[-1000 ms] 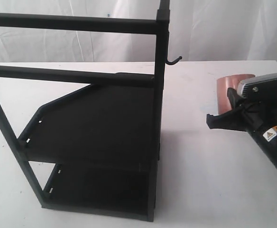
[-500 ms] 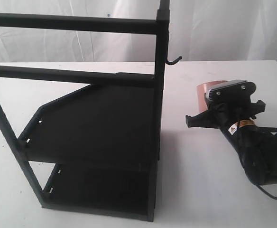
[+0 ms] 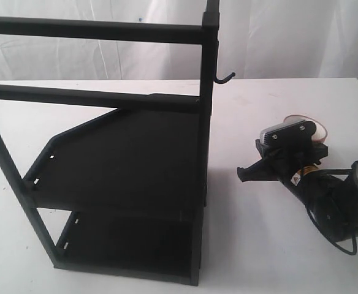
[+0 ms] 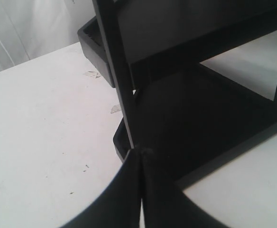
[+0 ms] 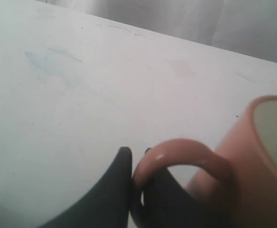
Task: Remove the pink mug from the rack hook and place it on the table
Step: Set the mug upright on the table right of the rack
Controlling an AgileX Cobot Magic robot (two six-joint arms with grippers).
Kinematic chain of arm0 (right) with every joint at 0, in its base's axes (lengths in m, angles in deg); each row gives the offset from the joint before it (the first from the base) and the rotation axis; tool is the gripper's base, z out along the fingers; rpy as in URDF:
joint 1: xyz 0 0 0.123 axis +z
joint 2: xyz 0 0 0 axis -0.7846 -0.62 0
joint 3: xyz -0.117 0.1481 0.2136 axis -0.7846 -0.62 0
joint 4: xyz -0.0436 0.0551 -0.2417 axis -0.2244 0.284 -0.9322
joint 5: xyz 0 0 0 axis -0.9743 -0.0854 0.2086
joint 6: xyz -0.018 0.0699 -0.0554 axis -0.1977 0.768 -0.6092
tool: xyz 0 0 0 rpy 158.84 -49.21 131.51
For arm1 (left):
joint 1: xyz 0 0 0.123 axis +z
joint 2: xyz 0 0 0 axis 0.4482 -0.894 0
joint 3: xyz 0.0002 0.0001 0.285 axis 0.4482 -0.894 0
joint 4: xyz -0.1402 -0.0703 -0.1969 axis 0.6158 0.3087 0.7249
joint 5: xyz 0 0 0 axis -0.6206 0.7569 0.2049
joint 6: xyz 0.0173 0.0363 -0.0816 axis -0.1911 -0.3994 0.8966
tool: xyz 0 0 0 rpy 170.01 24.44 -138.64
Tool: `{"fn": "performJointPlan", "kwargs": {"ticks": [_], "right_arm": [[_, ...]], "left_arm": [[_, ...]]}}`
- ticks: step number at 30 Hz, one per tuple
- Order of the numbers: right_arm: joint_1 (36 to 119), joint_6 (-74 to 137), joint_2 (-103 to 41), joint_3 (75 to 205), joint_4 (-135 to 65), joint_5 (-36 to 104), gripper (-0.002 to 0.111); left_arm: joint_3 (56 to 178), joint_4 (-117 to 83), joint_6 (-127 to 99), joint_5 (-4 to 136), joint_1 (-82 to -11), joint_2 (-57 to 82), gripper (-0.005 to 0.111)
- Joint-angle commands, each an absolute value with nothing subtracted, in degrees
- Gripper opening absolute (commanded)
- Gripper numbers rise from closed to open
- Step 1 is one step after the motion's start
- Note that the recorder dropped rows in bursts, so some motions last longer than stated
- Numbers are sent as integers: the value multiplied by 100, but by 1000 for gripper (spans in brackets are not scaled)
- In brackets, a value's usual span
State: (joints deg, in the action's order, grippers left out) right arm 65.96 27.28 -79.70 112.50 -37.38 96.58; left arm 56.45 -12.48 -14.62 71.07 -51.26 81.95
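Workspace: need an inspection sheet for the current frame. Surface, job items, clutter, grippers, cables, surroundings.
Surface: table white, faint specks.
Job's things: mug off the hook, held low to the right of the rack; table contact cannot be told. Hook bare.
Clutter: nothing seen.
Grippers: right gripper jaws shut on the mug's handle; left gripper jaws shut, empty, by a rack post.
Cables: cable loops beside the right arm.
Surroundings: white curtain behind.

Exterior view: elevated, angled down at the table (image 3: pixel 277 245), rack (image 3: pixel 118 159) at frame left. Left wrist view — close on that rack's base. Right wrist view — low over the same table.
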Motion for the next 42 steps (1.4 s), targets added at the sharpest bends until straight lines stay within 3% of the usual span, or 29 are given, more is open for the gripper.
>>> {"fn": "performJointPlan", "kwargs": {"ticks": [1, 16, 26, 42], "right_arm": [[6496, 2834, -8054, 11263, -3860, 9471, 0], [6484, 2770, -8054, 11263, -4029, 9317, 1], [6484, 2723, -8042, 11263, -4426, 9317, 35], [6484, 2654, -7532, 11263, -4150, 8308, 40]], "left_arm": [[5627, -1230, -1430, 7104, -5107, 8226, 0], [5627, -1230, -1430, 7104, -5107, 8226, 0], [5627, -1230, -1430, 7104, -5107, 8226, 0], [5627, -1230, -1430, 7104, -5107, 8226, 0]]}}
